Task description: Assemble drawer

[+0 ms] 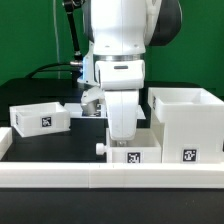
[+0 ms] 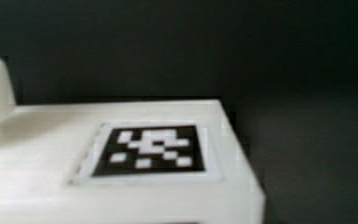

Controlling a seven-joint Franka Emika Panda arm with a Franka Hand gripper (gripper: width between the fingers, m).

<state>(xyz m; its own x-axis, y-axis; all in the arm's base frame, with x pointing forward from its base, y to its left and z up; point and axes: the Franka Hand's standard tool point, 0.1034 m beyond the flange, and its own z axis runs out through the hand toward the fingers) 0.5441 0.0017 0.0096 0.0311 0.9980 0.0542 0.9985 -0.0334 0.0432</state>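
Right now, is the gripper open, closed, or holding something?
Gripper: cannot be told. Its fingertips are hidden, low at the knobbed tray, and the wrist view shows no fingers.

In the exterior view, one tray (image 1: 40, 118) sits at the frame's middle left and the case (image 1: 185, 125) at middle right, well apart. Between them, at lower centre, the second tray (image 1: 138, 156) lies just beside the case, under the arm (image 1: 120, 70). The rail (image 1: 60, 178) runs across the bottom, before all three.

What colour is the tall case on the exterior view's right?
White case, black-and-white tag; exterior view shows it best.
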